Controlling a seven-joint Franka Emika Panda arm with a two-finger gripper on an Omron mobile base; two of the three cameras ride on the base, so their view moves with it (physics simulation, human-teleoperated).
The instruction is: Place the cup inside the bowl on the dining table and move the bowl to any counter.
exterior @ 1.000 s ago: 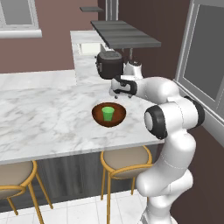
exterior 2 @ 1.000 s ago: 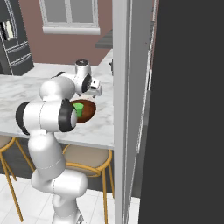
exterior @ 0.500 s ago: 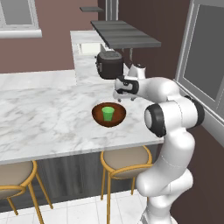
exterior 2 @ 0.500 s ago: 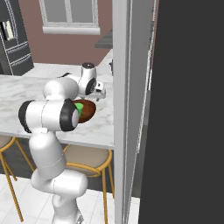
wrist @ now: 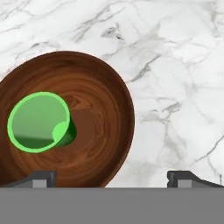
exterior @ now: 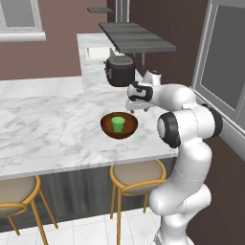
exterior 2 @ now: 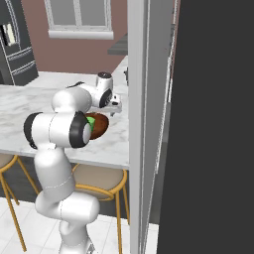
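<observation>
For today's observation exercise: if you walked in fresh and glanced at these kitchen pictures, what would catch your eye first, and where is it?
The bright green cup stands upright inside the dark wooden bowl, near the right end of the long marble dining table. Just behind the bowl's right side, the white arm's open gripper hangs above the table, empty.

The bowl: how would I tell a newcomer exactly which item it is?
Start at the long white marble dining table. Near its front edge, just below the open gripper, sits the bowl: round, dark reddish-brown wood. It holds an upright green cup.
</observation>
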